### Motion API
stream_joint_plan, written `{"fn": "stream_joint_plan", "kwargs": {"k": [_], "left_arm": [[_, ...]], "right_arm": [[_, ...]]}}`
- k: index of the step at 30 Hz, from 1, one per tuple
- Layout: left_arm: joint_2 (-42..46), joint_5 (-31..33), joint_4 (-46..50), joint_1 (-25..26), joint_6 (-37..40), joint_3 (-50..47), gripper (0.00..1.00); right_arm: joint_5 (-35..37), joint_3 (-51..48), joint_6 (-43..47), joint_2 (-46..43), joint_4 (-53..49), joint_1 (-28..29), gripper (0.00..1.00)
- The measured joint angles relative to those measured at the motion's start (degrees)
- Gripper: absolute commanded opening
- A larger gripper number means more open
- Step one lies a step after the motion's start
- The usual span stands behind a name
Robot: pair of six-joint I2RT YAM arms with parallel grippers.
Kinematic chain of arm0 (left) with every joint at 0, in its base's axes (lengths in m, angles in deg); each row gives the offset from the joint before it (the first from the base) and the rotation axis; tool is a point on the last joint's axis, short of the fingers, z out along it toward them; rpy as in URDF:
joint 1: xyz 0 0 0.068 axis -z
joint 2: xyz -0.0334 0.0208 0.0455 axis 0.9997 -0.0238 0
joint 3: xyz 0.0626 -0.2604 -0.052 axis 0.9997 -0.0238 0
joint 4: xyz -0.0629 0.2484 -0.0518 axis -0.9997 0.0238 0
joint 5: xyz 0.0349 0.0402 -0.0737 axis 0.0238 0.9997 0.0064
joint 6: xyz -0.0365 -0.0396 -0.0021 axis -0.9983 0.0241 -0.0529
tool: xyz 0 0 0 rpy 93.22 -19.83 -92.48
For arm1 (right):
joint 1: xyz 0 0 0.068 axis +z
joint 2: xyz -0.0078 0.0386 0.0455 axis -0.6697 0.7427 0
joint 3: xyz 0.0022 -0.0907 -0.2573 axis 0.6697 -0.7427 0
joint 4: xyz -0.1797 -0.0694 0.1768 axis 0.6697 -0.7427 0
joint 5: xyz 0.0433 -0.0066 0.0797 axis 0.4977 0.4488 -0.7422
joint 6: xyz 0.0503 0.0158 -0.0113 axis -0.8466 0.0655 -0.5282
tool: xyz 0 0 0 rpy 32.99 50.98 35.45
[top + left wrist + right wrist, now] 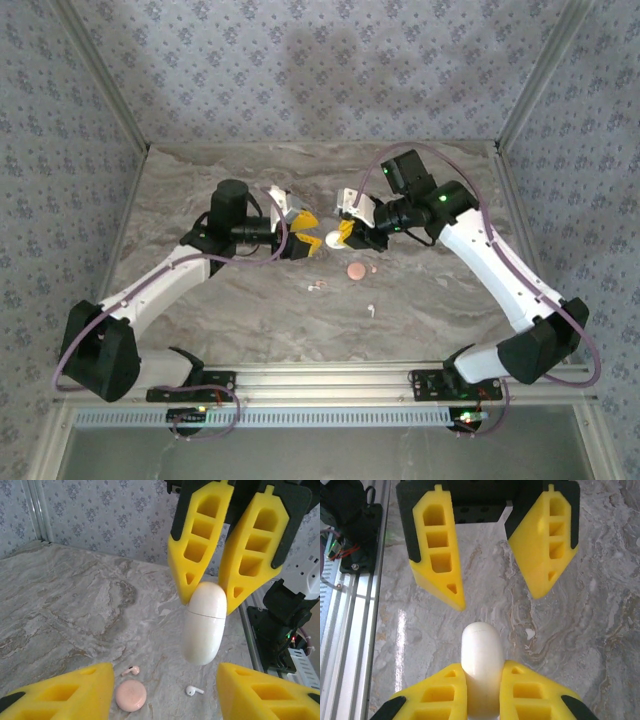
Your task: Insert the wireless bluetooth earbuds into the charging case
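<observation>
The right gripper (482,675) is closed firmly on one end of the white case (204,622), its yellow fingers pressing both sides. The rest of the case juts out past the fingertips toward the left gripper (303,245). The case's lid is down, with only a thin seam across the body in the left wrist view, where the case hangs from the right gripper's fingers over the table (200,200); its free end does not touch the marble. The left gripper faces it from the other side with its jaws about half apart, holding nothing. Its fingers stand clear of the case on either side, tips just short of the case's rounded free end in the right wrist view. None of the earbuds is in the case; they lie loose on the table, on the base side of the two grippers. An earbud (315,287) sits below the left gripper, and a second earbud (370,310) lies further toward the arm bases and to the right. A pinkish earbud (131,670) lies just beside a round pink disc (131,696), apart from it by a thin gap. The disc rests flat on the marble near the held case.
</observation>
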Motion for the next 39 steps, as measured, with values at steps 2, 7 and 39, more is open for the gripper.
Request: {"fn": "stream_joint_plan", "kwargs": {"k": [2, 7, 39], "left_arm": [[0.00, 0.15, 1.57, -0.09, 1.09, 0.48, 0.56], [0.00, 0.17, 4.96, -0.09, 3.89, 1.42, 0.55], [1.14, 4.00, 23.39, 0.79, 27.61, 3.54, 0.51]], "right_arm": [[1.51, 0.00, 0.17, -0.35, -0.11, 0.72, 0.15], [4.87, 0.00, 0.57, -1.36, -0.33, 2.32, 0.14], [17.38, -2.47, 6.32, -1.75, 3.98, 11.43, 0.13]]}}
